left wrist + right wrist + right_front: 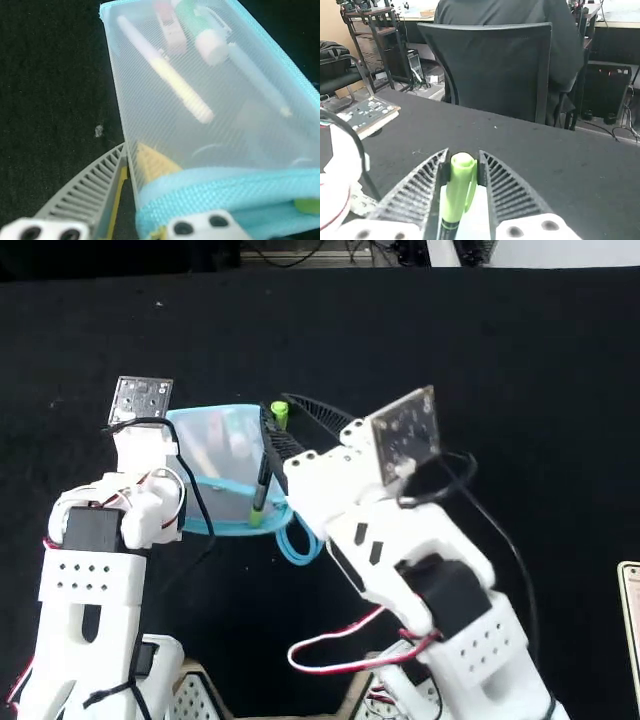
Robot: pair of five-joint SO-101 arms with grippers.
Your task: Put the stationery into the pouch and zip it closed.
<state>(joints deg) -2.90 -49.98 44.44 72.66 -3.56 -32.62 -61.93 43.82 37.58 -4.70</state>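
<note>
My right gripper [463, 155] is closed on a lime-green capped pen [456, 200], held upright. Just below it, the pen tip sits at the mouth of the translucent mesh pouch with light-blue zip edging [225, 455]. My left gripper [125, 150] pinches the pouch's edge. Judgement: lower vertically and release once the tip passes the zip.

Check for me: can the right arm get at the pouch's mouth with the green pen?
Probably yes. The right tool grips the pen, whose lower end sits at the zip edge of the pouch; the left tool holds it, and nothing lies between.
</note>
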